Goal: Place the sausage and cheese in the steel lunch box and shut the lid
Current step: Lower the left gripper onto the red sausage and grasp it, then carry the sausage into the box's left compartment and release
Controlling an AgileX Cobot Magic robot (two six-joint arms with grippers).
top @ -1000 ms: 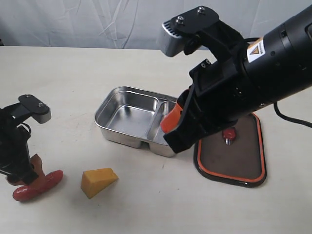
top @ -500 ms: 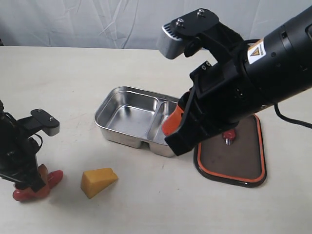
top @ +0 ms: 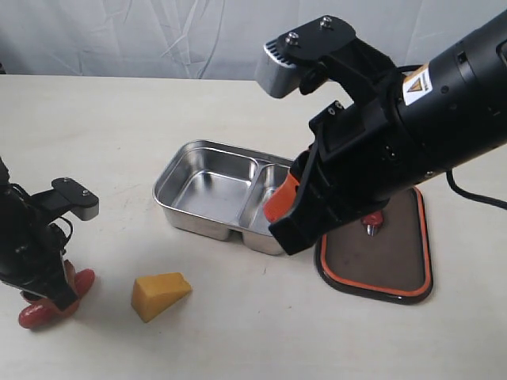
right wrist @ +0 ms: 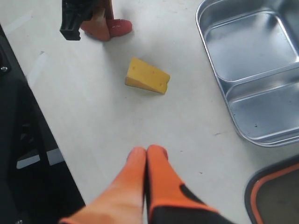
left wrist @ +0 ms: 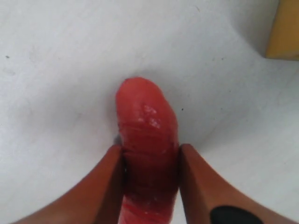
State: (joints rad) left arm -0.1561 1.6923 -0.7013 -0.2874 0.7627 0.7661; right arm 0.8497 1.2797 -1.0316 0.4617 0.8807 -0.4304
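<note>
L pincer (left wrist: pixel 150 150) pinching sausage (left wrist: pixel 144 114), both flanks touching, near-left on desk (top: pixel 119 142). R pincer (right wrist: pixel 147 153) pressed together, empty. Tip: confirm firm squeeze, lift straight up, carry right to steel lunch box (top: pixel 168 202), clear of cheese (top: pixel 161 294).

One sausage (top: pixel 36 315), one cheese (top: pixel 161 294), one steel lunch box (top: pixel 198 224), one lid (top: pixel 396 253), one left end effector (left wrist: pixel 150 149), one right end effector (right wrist: pixel 147 150).

Bulky right arm (top: pixel 396 150) hangs over the small right compartment of the steel lunch box (top: pixel 207 188). Large left compartment clear from above; table (top: pixel 111 134) left of it holds the left arm and sausage.
</note>
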